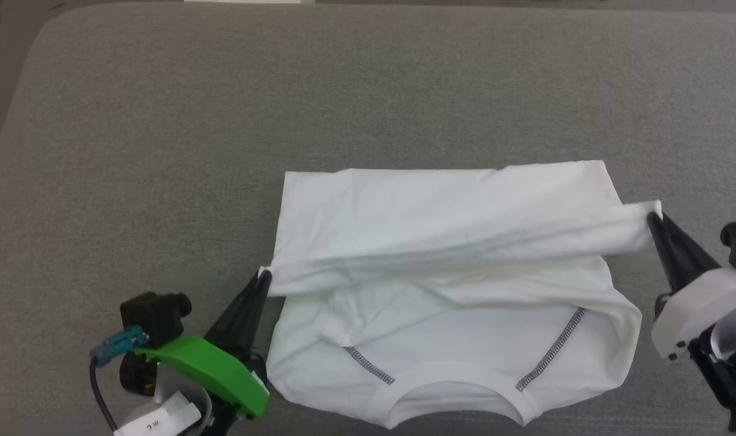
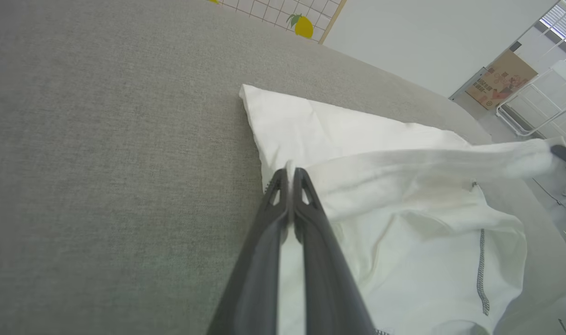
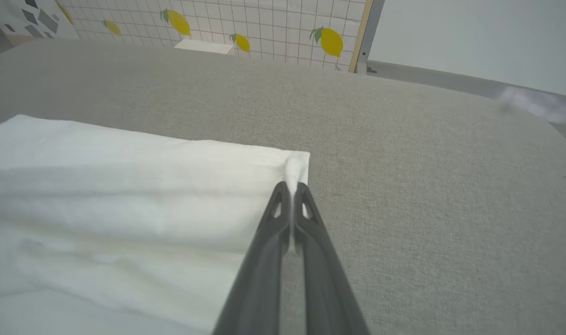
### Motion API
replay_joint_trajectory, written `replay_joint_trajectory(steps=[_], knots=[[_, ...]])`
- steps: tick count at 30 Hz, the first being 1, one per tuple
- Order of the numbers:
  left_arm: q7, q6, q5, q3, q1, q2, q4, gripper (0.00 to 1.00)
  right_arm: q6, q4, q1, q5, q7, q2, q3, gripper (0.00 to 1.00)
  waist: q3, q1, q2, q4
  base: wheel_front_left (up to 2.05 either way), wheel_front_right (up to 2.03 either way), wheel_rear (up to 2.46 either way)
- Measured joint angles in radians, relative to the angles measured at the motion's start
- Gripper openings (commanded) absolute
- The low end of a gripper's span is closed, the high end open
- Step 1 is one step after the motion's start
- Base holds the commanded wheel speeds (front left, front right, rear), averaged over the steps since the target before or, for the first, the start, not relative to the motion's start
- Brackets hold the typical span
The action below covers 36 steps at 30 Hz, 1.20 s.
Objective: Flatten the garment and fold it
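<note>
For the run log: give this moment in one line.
left gripper: shut on shirt | right gripper: shut on shirt | held edge: stretched between them | collar: uncovered

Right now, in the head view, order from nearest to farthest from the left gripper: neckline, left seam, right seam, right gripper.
1. The left seam, just right of the left gripper.
2. The neckline, bottom middle.
3. The right seam, lower right.
4. The right gripper, far right.

Grey fabric surface [image 1: 162, 121], lemon-print tiled wall [image 3: 283, 23], cardboard box [image 2: 499, 79]
</note>
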Motion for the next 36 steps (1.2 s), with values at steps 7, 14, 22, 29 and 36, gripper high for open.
replay_joint_trajectory(steps=[7, 14, 22, 29, 36], knots=[[-0.008, -0.004, -0.010, -0.022, 0.059, -0.008, 0.040, 0.00, 0.000, -0.047, 0.137, 0.006, 0.072, 0.019, -0.035, 0.00, -0.027, 0.0000, 0.0000, 0.030, 0.00, 0.00, 0.00], [0.014, -0.016, -0.010, -0.068, 0.095, -0.002, 0.102, 0.00, 0.000, -0.035, 0.232, -0.020, 0.133, 0.051, -0.079, 0.00, -0.044, 0.0000, 0.0000, 0.036, 0.00, 0.00, 0.00], [0.035, -0.022, 0.005, -0.119, 0.102, 0.001, 0.190, 0.00, 0.000, 0.052, 0.268, -0.040, 0.180, 0.092, -0.057, 0.00, -0.049, 0.0000, 0.0000, 0.032, 0.00, 0.00, 0.00], [0.035, -0.030, 0.007, -0.141, 0.100, -0.010, 0.267, 0.00, 0.000, 0.157, 0.266, -0.041, 0.178, 0.111, -0.039, 0.00, -0.058, 0.0000, 0.0000, 0.029, 0.00, 0.00, 0.00], [0.012, -0.024, 0.003, -0.131, 0.101, -0.016, 0.283, 1.00, 0.000, 0.161, 0.267, -0.041, 0.168, 0.124, -0.068, 1.00, -0.085, 0.0000, 0.0000, 0.026, 0.00, 0.00, 0.00]])
